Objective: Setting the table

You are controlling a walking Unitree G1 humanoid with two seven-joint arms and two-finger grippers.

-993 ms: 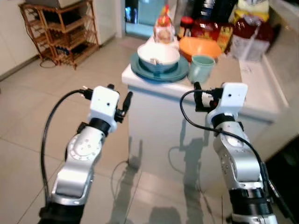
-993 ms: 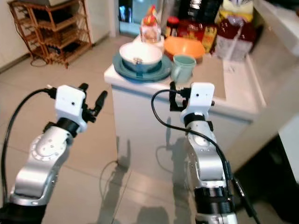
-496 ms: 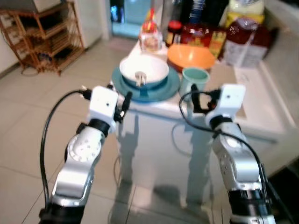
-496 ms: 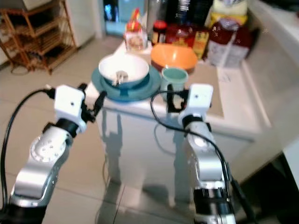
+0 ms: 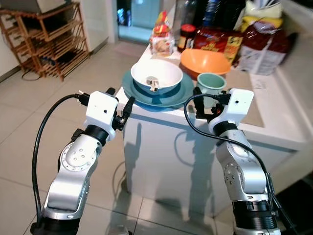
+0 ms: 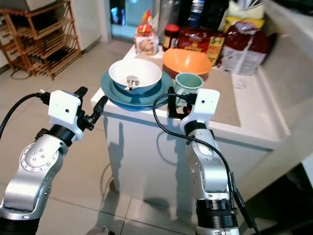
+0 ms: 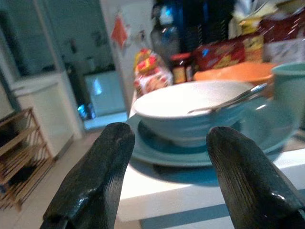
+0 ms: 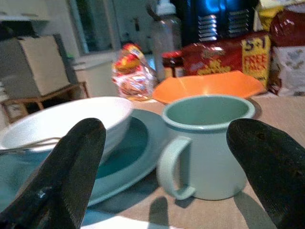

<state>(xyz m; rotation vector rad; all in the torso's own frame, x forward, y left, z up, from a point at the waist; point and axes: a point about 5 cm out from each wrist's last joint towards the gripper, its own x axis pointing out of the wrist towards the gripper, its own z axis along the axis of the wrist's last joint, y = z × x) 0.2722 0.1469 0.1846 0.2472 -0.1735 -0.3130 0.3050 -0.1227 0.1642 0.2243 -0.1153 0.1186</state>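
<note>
Ahead, a white counter (image 5: 274, 128) juts into a room floored in pale tiles (image 5: 29, 122), with a wooden rack (image 5: 49, 44) standing by the far wall. Near the counter's corner a white bowl (image 5: 156, 76) holding a spoon (image 5: 152, 84) sits on a teal plate (image 5: 178, 95); a pale green mug (image 5: 210, 84) stands just beside it, an orange bowl (image 5: 205, 61) behind. Both the left gripper (image 5: 117, 105) and right gripper (image 8: 162, 162) hover at the counter's edge, fingers spread wide and holding nothing.

L gripper (image 5: 119, 106) open by plate (image 5: 182, 96); R gripper (image 5: 201, 104) open at mug (image 5: 211, 83)
</note>
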